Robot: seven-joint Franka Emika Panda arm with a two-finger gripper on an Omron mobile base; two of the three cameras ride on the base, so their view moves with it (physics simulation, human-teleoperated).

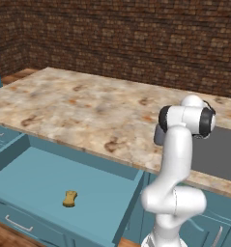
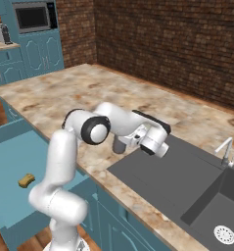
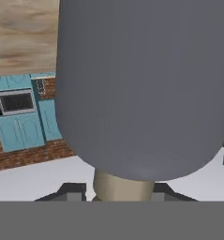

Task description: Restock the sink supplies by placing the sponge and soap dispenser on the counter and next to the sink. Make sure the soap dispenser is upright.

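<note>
The grey-blue soap dispenser point(image 2: 119, 145) stands on the counter point(image 2: 64, 93) right at the left edge of the dark sink point(image 2: 177, 181). My gripper point(image 2: 131, 141) reaches it from the sink side and is open around the soap dispenser. In the hand view the soap dispenser's body point(image 3: 141, 84) looms large, and its tan neck sits between the gripper's point(image 3: 119, 191) tips. From the left base view the soap dispenser point(image 1: 158, 135) peeks out behind my arm, beside the sink point(image 1: 218, 149). The tan sponge point(image 1: 70, 198) lies in the open drawer below the counter point(image 1: 78, 111); the right base view shows the sponge point(image 2: 26, 180) too.
The teal drawer point(image 1: 39, 178) is pulled out wide below the counter edge. A faucet point(image 2: 225, 149) stands at the sink's far side, above the basin with its drain point(image 2: 224, 234). A brick wall point(image 1: 136, 38) backs the counter. A microwave point(image 2: 33, 17) sits in the far cabinets.
</note>
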